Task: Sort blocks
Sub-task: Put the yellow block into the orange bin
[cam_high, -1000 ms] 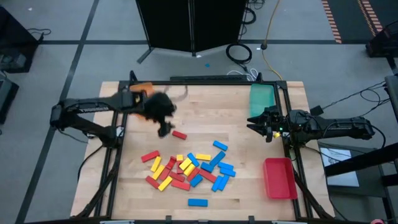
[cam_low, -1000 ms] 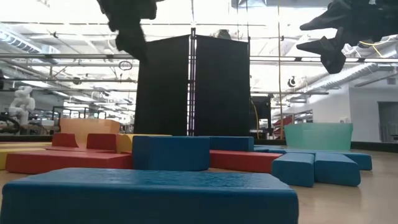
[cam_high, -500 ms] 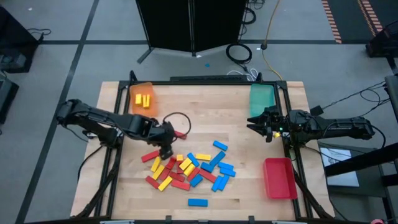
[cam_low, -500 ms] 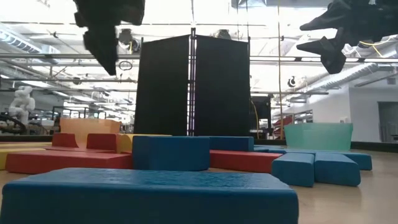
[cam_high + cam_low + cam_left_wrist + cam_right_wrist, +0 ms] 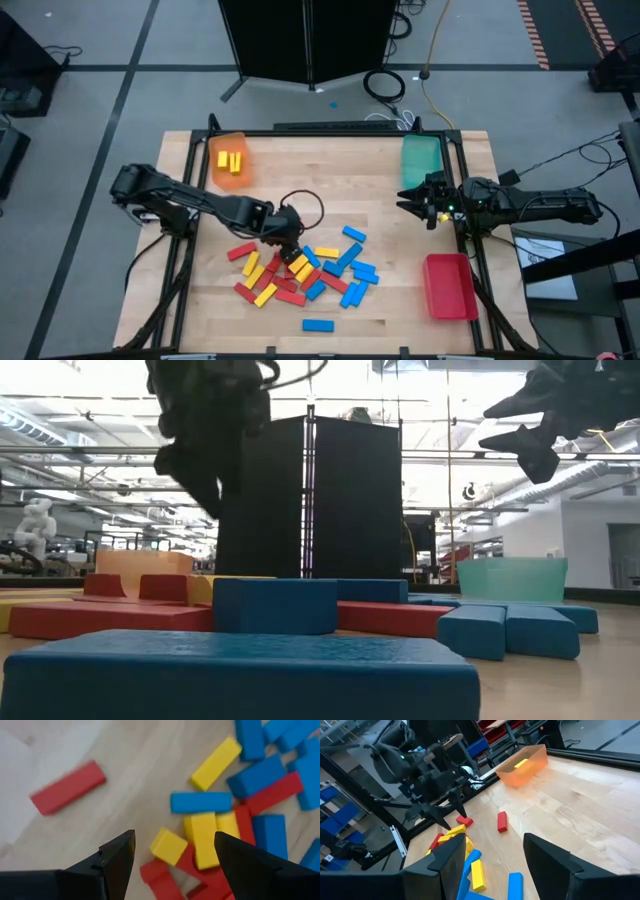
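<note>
The blocks (image 5: 305,272), red, yellow and blue, lie in a loose pile on the wooden table, near its middle and toward the near edge. My left gripper (image 5: 286,247) hangs open just above the pile's far left part, pointing steeply down. In the left wrist view its fingers stand on either side of a small yellow block (image 5: 169,846) without touching it. A single red block (image 5: 67,787) lies apart on bare wood. My right gripper (image 5: 408,200) waits open and empty at the table's right side, pointing level at the pile.
An orange tray (image 5: 230,160) with three yellow blocks stands at the far left. A teal tray (image 5: 420,158) stands at the far right and a red tray (image 5: 448,286) at the near right. One blue block (image 5: 318,325) lies alone by the near edge.
My left gripper has swung from beside the orange tray toward the table's near edge and right, sinking to just above the pile. Its wrist has rolled on the way. The fingers stay open and empty. The blocks lie as before.
</note>
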Tool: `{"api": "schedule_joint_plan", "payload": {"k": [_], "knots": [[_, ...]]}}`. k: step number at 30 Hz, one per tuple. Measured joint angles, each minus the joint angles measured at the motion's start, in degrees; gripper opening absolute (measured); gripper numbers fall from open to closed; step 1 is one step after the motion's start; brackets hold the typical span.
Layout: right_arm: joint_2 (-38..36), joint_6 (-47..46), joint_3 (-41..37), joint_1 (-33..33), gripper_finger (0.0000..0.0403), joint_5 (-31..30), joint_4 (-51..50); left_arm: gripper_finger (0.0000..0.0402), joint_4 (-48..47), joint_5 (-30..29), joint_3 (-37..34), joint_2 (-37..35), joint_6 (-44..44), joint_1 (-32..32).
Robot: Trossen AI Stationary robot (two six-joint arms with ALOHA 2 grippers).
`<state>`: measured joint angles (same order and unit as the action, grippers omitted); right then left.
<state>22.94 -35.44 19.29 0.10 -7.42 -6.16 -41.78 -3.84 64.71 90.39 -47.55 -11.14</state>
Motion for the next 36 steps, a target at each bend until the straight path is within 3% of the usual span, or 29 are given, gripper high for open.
{"api": "schedule_joint_plan", "payload": {"k": [3,8,12,17,23,30,36], "knots": [[-0.02,-0.71,0.00,0.00,0.0194,0.01,-0.03,0.0266,-3.68,1.56,0.00,0.16,-2.61,-1.16],[0.00,-1.32,0.00,-0.01,0.0194,0.00,-0.13,0.0266,-13.24,-2.88,0.01,-2.23,-13.93,-6.36],[0.02,-2.18,0.00,0.00,0.0194,0.00,-0.13,0.0266,-21.68,-7.45,0.00,-2.77,-33.81,-11.30],[0.07,-4.76,0.00,0.00,0.0194,0.00,-0.13,0.0266,-28.35,-8.78,0.00,-2.64,-59.35,-18.22],[0.09,-7.01,0.00,-0.01,0.0194,0.00,-0.10,0.0266,-28.69,-9.43,0.00,-0.47,-77.32,-24.06],[0.12,-7.66,0.00,0.00,0.0194,0.00,-0.10,0.0266,-24.30,-9.70,0.00,4.50,-70.21,-24.96],[0.09,-7.44,0.00,-0.01,0.0194,0.03,-0.10,0.0266,-25.10,-8.33,-0.03,8.12,-69.85,-24.85]]}}
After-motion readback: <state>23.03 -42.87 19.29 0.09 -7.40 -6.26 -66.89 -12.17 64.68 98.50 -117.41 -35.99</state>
